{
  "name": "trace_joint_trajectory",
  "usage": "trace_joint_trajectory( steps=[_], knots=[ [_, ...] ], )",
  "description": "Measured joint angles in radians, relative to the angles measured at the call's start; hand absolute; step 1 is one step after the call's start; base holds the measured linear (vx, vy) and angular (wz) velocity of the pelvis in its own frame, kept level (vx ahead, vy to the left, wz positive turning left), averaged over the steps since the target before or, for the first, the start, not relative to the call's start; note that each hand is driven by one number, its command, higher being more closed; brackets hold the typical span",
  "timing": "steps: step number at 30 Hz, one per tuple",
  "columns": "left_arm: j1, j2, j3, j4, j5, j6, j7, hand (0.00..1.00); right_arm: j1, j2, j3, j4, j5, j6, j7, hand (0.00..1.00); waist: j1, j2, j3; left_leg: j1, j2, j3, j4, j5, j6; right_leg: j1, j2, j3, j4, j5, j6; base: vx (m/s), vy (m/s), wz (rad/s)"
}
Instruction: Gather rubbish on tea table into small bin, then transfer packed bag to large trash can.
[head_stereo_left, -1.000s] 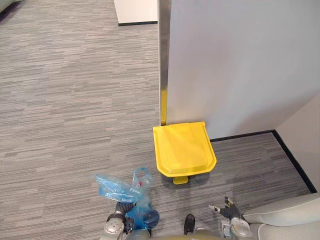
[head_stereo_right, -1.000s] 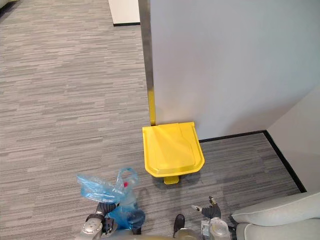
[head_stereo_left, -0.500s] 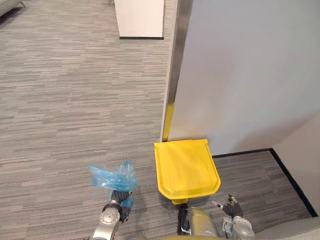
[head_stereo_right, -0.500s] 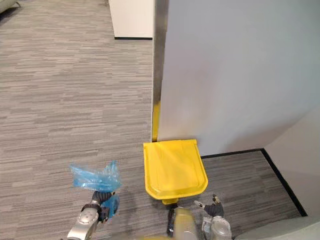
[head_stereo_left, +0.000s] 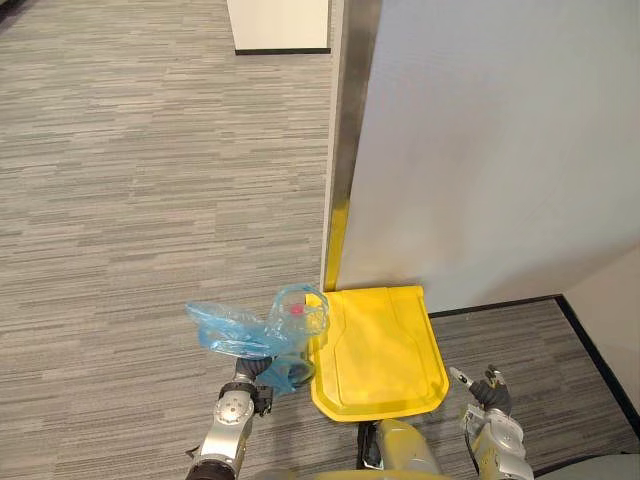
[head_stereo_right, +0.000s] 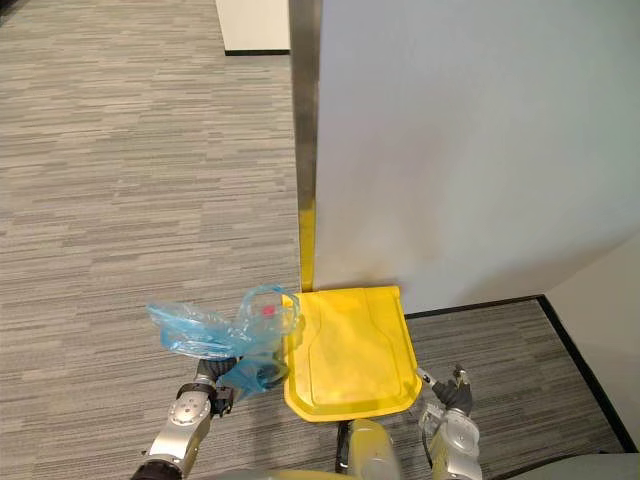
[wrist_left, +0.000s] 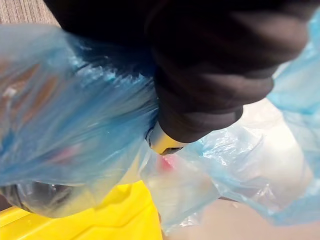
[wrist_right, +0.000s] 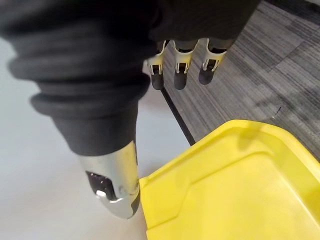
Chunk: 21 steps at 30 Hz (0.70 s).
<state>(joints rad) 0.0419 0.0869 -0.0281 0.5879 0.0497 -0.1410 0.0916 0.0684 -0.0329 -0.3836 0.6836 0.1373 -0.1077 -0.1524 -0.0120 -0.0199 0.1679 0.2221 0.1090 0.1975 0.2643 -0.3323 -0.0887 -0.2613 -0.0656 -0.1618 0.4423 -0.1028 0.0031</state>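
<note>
Bag of rubbish rides higher than a second ago, now just left of the yellow trash can, whose lid is shut, so the drop looks near. Left wrist view: left hand clutches the plastic. Right wrist view: right hand hangs loose and empty beside the lid.

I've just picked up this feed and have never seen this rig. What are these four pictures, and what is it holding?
This is a two-legged humanoid robot with two arms ending in fingered hands. The two wide pictures come from a stereo camera on its head, looking down at the carpet. The two close pictures come from a camera on each wrist. The left hand grips a blue plastic bag with something red showing inside, held up beside the yellow trash can. The can's lid is shut and it stands against a grey wall. The right hand is open and empty, by the can's other side.
</note>
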Motion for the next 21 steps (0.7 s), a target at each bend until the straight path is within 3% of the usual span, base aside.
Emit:
trace_joint_trajectory(
  steps=[3,8,10,11,12,13,14,15,16,17,18,19,20,21],
  knots=[
    [0.016,-0.008,-0.001,0.000,0.000,0.000,0.002,1.00,0.016,0.008,0.003,0.022,-0.003,0.000,0.000,0.00,0.002,0.000,-0.005,-0.002,-0.005,0.003,-0.012,0.000,0.000,0.019,0.000,0.000,-0.058,0.055,0.006,-0.06,0.040,0.01],
    [0.038,-0.005,-0.001,0.000,0.000,0.001,0.003,1.00,0.034,0.009,0.043,0.022,-0.012,0.000,0.000,0.00,0.014,-0.013,-0.013,-0.008,-0.021,0.024,0.003,0.000,0.000,0.023,-0.016,0.005,-0.067,0.083,0.013,-0.10,0.026,0.00],
    [0.039,-0.005,0.001,0.000,0.000,0.003,0.003,1.00,0.049,0.015,0.070,0.018,-0.026,0.000,0.002,0.00,0.020,-0.026,-0.020,-0.057,-0.038,0.027,0.050,0.027,0.023,-0.026,-0.037,0.009,-0.033,0.151,-0.001,-0.18,0.009,-0.02],
    [0.041,-0.021,-0.002,-0.004,-0.001,0.001,0.003,1.00,0.058,0.021,0.079,0.010,-0.031,0.000,0.002,0.00,0.025,-0.022,-0.019,-0.071,-0.036,0.034,0.045,0.056,0.051,-0.039,-0.044,0.027,0.021,0.131,0.007,-0.16,-0.013,0.16],
    [0.040,-0.022,-0.003,-0.005,-0.001,0.001,0.003,1.00,0.066,0.024,0.082,0.009,-0.031,0.000,0.002,0.00,0.018,-0.026,-0.018,-0.074,-0.038,0.041,0.050,0.056,0.052,-0.054,-0.055,0.033,0.108,0.098,0.007,-0.10,-0.056,0.54],
    [0.044,-0.023,-0.003,-0.006,-0.001,0.001,0.002,1.00,0.091,0.032,0.088,0.011,-0.031,0.001,0.003,0.00,0.007,-0.032,-0.021,-0.081,-0.048,0.046,0.050,0.053,0.056,-0.072,-0.083,0.039,0.296,0.020,0.011,-0.06,-0.071,0.82],
    [0.057,-0.020,0.003,-0.011,-0.002,0.002,0.003,1.00,0.099,0.042,0.087,0.020,-0.031,0.002,0.004,0.00,-0.001,-0.056,-0.036,-0.091,-0.056,0.050,0.050,0.047,0.068,-0.070,-0.105,0.040,0.426,-0.031,0.004,-0.03,-0.111,0.81],
    [0.061,-0.018,0.004,-0.012,-0.005,0.003,0.003,1.00,0.097,0.044,0.088,0.026,-0.032,0.003,0.004,0.00,0.001,-0.075,-0.048,-0.097,-0.066,0.055,0.053,0.044,0.069,-0.064,-0.115,0.036,0.431,-0.053,0.003,-0.01,-0.107,0.44],
    [0.062,-0.018,0.012,-0.014,-0.010,0.004,0.002,1.00,0.097,0.042,0.087,0.031,-0.032,0.002,0.004,0.00,0.004,-0.090,-0.056,-0.108,-0.073,0.055,0.060,0.044,0.069,-0.065,-0.111,0.028,0.409,-0.056,0.008,-0.04,-0.069,-0.07],
    [0.068,-0.029,0.043,-0.013,-0.017,0.008,0.003,1.00,0.069,0.036,0.089,0.037,-0.033,-0.001,0.005,0.00,0.014,-0.075,-0.068,-0.145,-0.062,0.061,0.071,0.061,0.083,-0.045,-0.066,0.029,0.296,-0.054,0.007,-0.10,-0.092,-0.65],
    [0.079,-0.049,0.057,-0.021,-0.021,0.002,0.002,1.00,0.038,0.032,0.092,0.042,-0.035,-0.008,0.003,0.00,0.053,-0.042,-0.091,-0.185,-0.013,0.096,0.046,0.106,0.079,0.017,-0.018,0.060,0.159,-0.083,0.023,-0.08,-0.090,-0.74],
    [0.078,-0.054,0.060,-0.025,-0.022,-0.001,0.003,1.00,0.027,0.028,0.097,0.050,-0.035,-0.009,0.003,0.00,0.055,-0.045,-0.091,-0.196,-0.015,0.106,0.054,0.108,0.078,0.032,-0.027,0.054,0.182,-0.105,0.027,-0.07,-0.144,-0.78],
    [0.074,-0.049,0.059,-0.023,-0.023,0.000,0.004,1.00,0.019,0.021,0.112,0.064,-0.035,-0.008,0.002,0.00,0.056,-0.058,-0.092,-0.219,-0.024,0.122,0.082,0.108,0.077,0.081,-0.022,0.076,0.066,-0.137,0.032,-0.09,-0.129,-0.58],
    [0.073,-0.041,0.069,-0.019,-0.032,0.005,0.010,1.00,-0.012,0.010,0.130,0.091,-0.036,-0.008,0.002,0.00,0.060,-0.052,-0.091,-0.284,-0.017,0.131,0.173,0.108,0.082,0.122,-0.018,0.088,-0.057,-0.134,0.023,-0.18,-0.142,-0.55]
  ],
)
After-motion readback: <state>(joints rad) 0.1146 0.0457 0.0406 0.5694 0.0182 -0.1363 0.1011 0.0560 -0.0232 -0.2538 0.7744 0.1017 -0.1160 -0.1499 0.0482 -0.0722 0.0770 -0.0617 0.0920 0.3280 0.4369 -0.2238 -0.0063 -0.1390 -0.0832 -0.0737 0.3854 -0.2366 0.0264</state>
